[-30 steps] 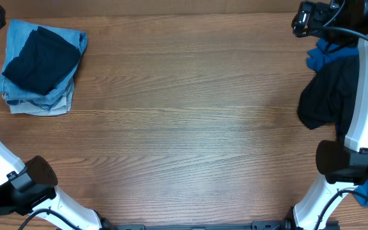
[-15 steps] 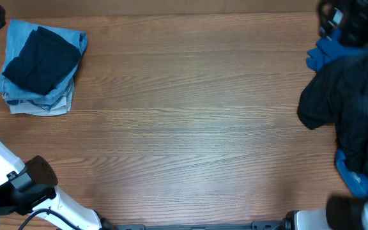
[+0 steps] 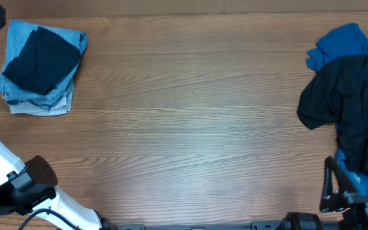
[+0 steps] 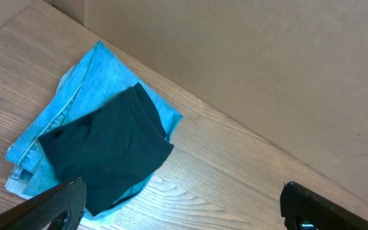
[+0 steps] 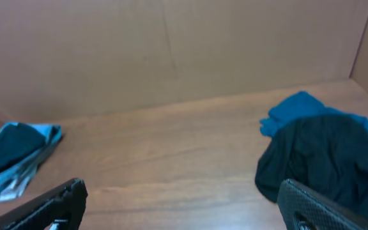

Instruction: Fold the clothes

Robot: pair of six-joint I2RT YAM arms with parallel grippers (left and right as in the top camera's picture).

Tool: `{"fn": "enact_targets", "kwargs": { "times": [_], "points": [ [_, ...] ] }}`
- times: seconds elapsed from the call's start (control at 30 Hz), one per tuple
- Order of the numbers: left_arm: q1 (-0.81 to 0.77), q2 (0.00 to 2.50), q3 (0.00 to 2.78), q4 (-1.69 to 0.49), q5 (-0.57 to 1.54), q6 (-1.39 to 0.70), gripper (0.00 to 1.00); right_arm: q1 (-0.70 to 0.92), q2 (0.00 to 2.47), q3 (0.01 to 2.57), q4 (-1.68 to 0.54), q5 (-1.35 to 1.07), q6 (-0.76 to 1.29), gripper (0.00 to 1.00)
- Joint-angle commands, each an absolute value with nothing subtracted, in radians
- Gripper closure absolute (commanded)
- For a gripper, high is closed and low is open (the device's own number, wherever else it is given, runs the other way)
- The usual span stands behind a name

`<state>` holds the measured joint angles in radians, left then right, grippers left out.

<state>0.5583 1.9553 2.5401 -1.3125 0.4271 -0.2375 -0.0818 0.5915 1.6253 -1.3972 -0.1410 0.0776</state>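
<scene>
While right tool (image 5: 181, 195) gapes, clothes (image 5: 324, 153) ahead, apart

Folded shirt (image 3: 40, 61) atop stack (image 3: 38, 102), rear-L of table (image 3: 184, 128), loose clothes pile (image 3: 350, 102) far R

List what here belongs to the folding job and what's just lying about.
Job: crumpled dark shirt, right; bright blue shirt, touching it; folded dark shirt, left; pale denim garments, stacked under the folded one.
Lying about: nothing.
</scene>
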Motion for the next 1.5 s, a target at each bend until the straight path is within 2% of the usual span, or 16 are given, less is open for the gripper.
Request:
{"fn": "enact_targets", "kwargs": {
  "times": [0.0, 0.17, 0.37, 0.63, 0.83, 1.27, 1.47],
  "points": [
    [0.560, 1.963, 2.540, -1.312, 0.437, -0.251, 0.00, -0.060, 0.511, 1.457, -1.310, -0.146, 0.083, 0.00],
    [0.560, 1.963, 2.540, -1.312, 0.437, -0.251, 0.00, -0.049, 0.412, 1.135, -1.066, -0.186, 0.083, 0.00],
    [0.560, 1.963, 2.540, -1.312, 0.437, -0.251, 0.00, -0.049, 0.262, 0.682, -0.646, -0.295, 0.084, 0.00],
    [0.560, 1.963, 2.540, -1.312, 0.437, -0.251, 0.00, 0.007, 0.135, 0.294, -0.154, -0.268, 0.083, 0.00],
    [0.560, 1.963, 2.540, -1.312, 0.437, -0.251, 0.00, 0.014, 0.070, 0.117, 0.084, -0.241, 0.083, 0.00],
    [0.560, 1.963, 2.540, -1.312, 0.437, -0.251, 0.00, 0.019, 0.003, 0.007, 0.113, -0.155, 0.080, 0.00],
    [0.560, 1.963, 2.540, -1.312, 0.437, -0.251, 0.00, 0.028, 0.003, 0.007, 0.000, -0.131, 0.080, 0.00]
  ]
}}
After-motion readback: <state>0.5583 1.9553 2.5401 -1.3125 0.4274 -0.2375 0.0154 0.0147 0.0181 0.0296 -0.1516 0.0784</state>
